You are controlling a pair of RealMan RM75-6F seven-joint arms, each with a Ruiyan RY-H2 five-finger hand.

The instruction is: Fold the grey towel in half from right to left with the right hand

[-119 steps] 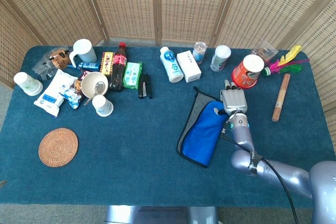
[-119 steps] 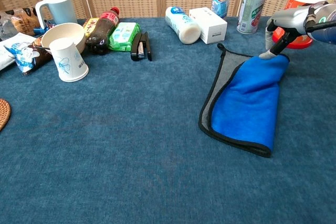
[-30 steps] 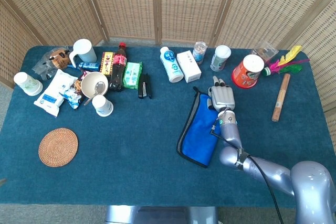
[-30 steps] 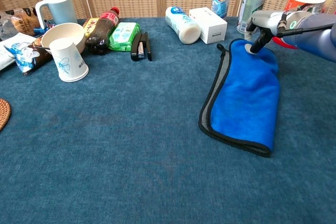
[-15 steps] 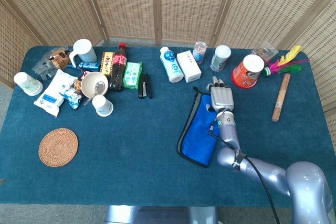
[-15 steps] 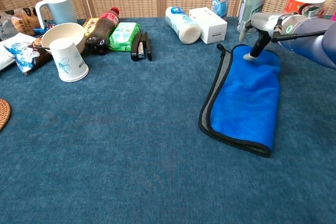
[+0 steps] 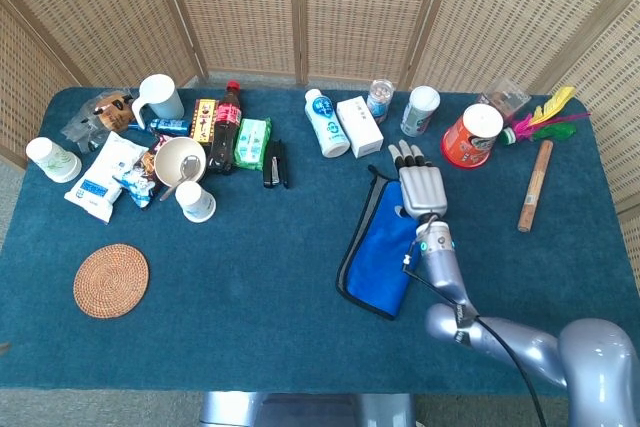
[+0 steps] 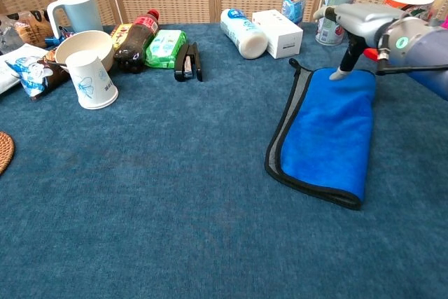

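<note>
The grey towel (image 7: 379,250) lies folded on the blue table, right of centre. Its blue underside (image 8: 327,131) faces up and covers most of it. A narrow grey strip (image 8: 296,102) with black edging shows along the left side. My right hand (image 7: 421,188) hovers at the towel's far right corner with its fingers stretched out flat and apart, holding nothing. In the chest view the right hand (image 8: 358,21) has one fingertip (image 8: 339,73) pointing down onto the towel's far edge. The left hand is out of sight.
Behind the towel stand a white bottle (image 8: 239,31), a white box (image 8: 277,32), two jars (image 7: 419,110) and a red tub (image 7: 470,135). A wooden stick (image 7: 533,186) lies right. Stapler (image 8: 187,60), cola bottle (image 7: 227,125), bowl (image 8: 82,47), paper cup (image 8: 93,80) and mug crowd the left; a coaster (image 7: 110,280) lies front left.
Over four seconds the blue flap was drawn left over the grey side and laid flat. In the last second the right hand rose and shifted slightly right, letting the corner settle.
</note>
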